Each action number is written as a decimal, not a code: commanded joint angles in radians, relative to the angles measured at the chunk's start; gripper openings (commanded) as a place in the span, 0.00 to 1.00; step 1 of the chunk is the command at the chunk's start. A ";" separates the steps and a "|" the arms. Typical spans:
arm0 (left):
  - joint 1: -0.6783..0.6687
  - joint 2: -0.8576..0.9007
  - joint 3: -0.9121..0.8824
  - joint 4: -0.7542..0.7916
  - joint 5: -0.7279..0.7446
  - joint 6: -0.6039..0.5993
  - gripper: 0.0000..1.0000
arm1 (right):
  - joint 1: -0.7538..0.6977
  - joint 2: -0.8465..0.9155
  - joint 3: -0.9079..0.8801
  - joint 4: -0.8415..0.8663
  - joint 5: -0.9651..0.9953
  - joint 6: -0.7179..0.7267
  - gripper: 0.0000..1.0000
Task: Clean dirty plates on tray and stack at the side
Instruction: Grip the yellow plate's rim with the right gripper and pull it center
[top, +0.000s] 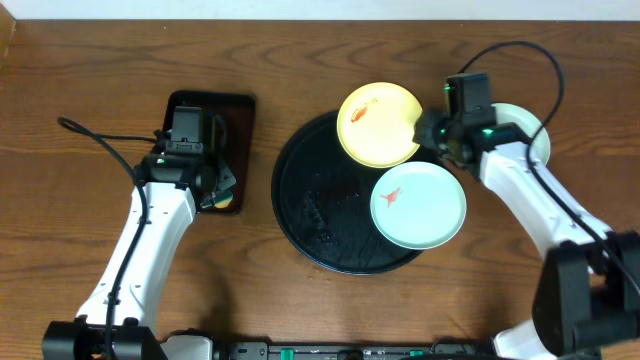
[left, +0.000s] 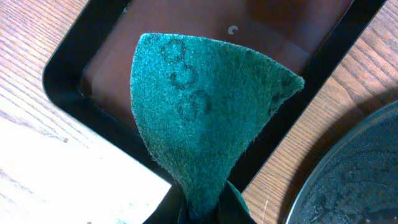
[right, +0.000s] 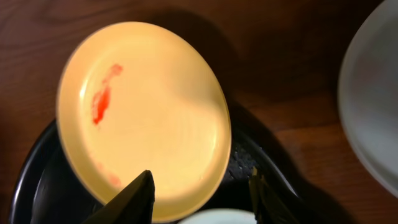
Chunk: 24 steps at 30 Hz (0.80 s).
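Your inventory, left to right. Wooden tabletop (top: 80, 60): carries everything listed. Rectangular dark brown tray (top: 238, 108): far left of centre, lying flat. Left gripper (left: 208, 211): you have it over the near right corner of that brown tray, jaws clamped on a green scouring pad (left: 199, 118), which fans out from the pinch into a folded wedge above the tray floor. Round black tray (top: 300, 200): centre of the tabletop, just right of the brown tray and apart from it, glossy with a raised rim. Pale yellow plate (right: 149, 118): at the tray's far right edge, overhanging the rim and apparently tilted, with a red-orange smear (right: 102, 99) on its left half. Mint-white plate (top: 418, 205): on the tray's right side, just near of the yellow one, its right edge reaching past the rim, a small orange smear (top: 393, 195) left of its middle. Right gripper (top: 428, 132): you have it at the yellow plate's right edge, jaws apart with the plate's rim showing between them; contact cannot be told. Second pale plate (top: 532, 128): on the tabletop right of the tray, partly hidden by the right arm.
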 joint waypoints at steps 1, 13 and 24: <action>0.000 0.006 -0.006 -0.001 -0.005 -0.009 0.07 | 0.024 0.096 0.010 0.027 0.072 0.139 0.46; 0.000 0.006 -0.006 0.000 -0.005 -0.009 0.07 | 0.041 0.222 0.010 0.120 0.010 0.147 0.03; 0.000 0.006 -0.006 0.003 -0.005 -0.009 0.08 | 0.123 0.221 0.010 0.216 -0.127 0.012 0.01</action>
